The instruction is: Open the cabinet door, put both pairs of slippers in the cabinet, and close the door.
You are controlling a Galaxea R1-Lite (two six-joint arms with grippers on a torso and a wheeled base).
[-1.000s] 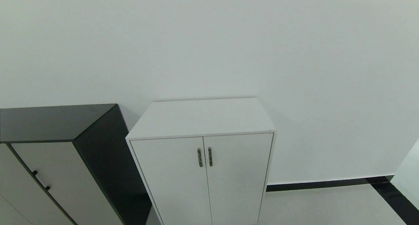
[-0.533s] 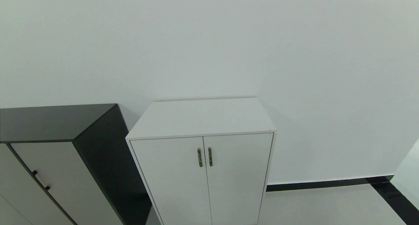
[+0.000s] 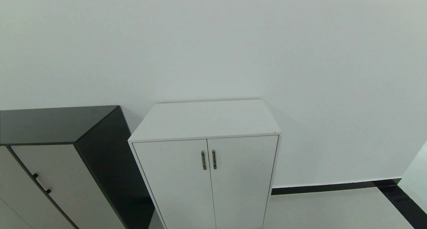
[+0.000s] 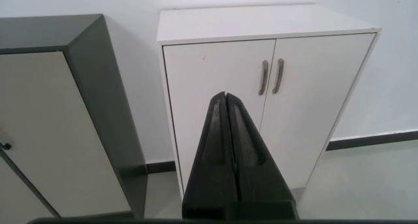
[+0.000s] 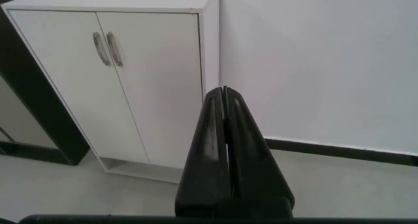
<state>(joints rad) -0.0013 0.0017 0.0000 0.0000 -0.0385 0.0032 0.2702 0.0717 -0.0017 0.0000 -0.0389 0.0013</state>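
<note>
A white two-door cabinet (image 3: 206,122) stands against the wall, both doors shut, with two grey handles (image 3: 208,160) side by side at the centre seam. In the left wrist view my left gripper (image 4: 226,96) is shut with nothing in it, held some way in front of the cabinet (image 4: 222,74) and its left door. In the right wrist view my right gripper (image 5: 224,91) is also shut and empty, off the cabinet's (image 5: 157,67) right front corner, with the handles (image 5: 108,49) farther off.
A black cabinet (image 3: 56,125) with a pale door and a black handle (image 3: 41,184) stands close on the white cabinet's left. White wall behind, black skirting (image 3: 333,187) along the floor on the right, pale bare floor (image 3: 333,209) there.
</note>
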